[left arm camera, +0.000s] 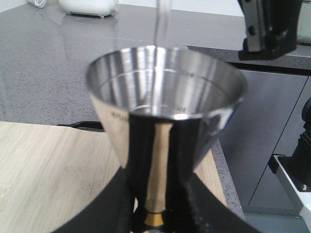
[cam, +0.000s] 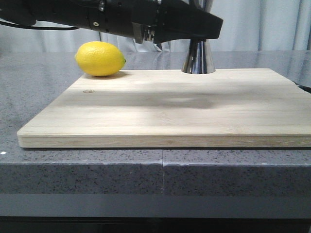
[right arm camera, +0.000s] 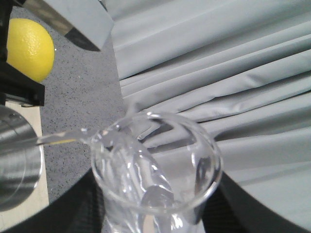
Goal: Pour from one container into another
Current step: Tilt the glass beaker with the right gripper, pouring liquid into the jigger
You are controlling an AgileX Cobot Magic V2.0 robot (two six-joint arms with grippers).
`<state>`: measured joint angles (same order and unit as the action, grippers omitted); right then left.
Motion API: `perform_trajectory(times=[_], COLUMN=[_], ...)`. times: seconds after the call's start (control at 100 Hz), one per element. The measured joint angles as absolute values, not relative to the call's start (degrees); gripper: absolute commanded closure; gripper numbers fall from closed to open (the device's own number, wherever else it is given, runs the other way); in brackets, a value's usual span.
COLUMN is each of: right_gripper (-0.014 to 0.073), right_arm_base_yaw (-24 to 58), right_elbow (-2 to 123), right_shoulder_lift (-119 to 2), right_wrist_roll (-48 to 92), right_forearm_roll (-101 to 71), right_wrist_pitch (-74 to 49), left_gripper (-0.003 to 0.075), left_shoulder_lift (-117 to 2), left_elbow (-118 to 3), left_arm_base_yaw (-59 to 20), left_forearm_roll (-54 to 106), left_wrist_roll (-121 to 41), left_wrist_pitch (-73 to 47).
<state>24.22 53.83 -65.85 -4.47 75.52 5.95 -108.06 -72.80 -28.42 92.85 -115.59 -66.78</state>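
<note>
The steel jigger (left arm camera: 165, 97) is held above the wooden board (cam: 165, 111), its lower cone (cam: 198, 57) visible in the front view. My left gripper (left arm camera: 158, 206) is shut on its narrow waist, just above the gold band (left arm camera: 154, 219). The clear glass beaker (right arm camera: 155, 165) is tilted, lip toward the jigger's rim (right arm camera: 14, 165), with my right gripper (right arm camera: 155, 216) shut on it and black fingers on both sides. A thin clear stream (right arm camera: 60, 139) leaves the lip and falls into the jigger's upper cup (left arm camera: 159, 34). The beaker is out of the front view.
A yellow lemon (cam: 99, 58) lies at the board's far left corner. The left arm (cam: 146, 19) reaches across above the board's back edge. Part of the right gripper's body (left arm camera: 267, 29) hangs over the jigger. Grey counter (cam: 39, 77) surrounds the board; curtains hang behind.
</note>
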Motion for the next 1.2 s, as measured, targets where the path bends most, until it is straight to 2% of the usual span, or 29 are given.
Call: perform_trajectory(times=[1.2], right_gripper=[0.0394], right_arm_base_yaw=[24.22], right_elbow=[53.83], right_shoulder_lift=[-65.85], right_wrist_roll=[-4.35], right_forearm_roll=[84.19], right_wrist_pitch=[4.89], left_gripper=[0.0741], left_shoulder_lift=[-108.06], left_elbow=[-72.8], left_arm_base_yaw=[-28.42], left_forearm_roll=[92.76], left_wrist_roll=[-115.59], left_wrist_pitch=[-66.78])
